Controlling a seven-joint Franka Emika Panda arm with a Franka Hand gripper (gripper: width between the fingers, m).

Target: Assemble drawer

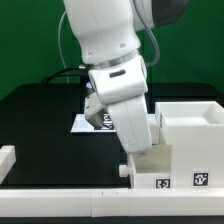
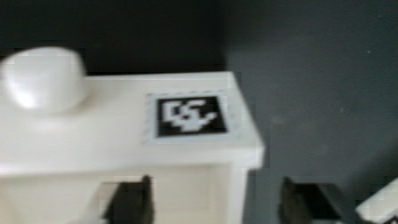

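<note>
My jaws (image 2: 222,200) stand released, straddling an edge of the drawer (image 2: 107,150), which sits near the marker board (image 1: 84,121). It's probably rigid, light, slick plastic. I'd pinch a thin wall, not the knob (image 2: 43,80).

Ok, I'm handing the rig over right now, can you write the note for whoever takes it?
Tool: open, jaws straddling the wall of a knobbed tray, not clamped on it.
Things: the box shell stands at the exterior view's right, with the tool hidden behind the wrist beside it. No other tray in view.
Done: unclear. I cannot tell whether this tray is seated in the shell.
Left: check its seating, then find and fit the other tray.
</note>
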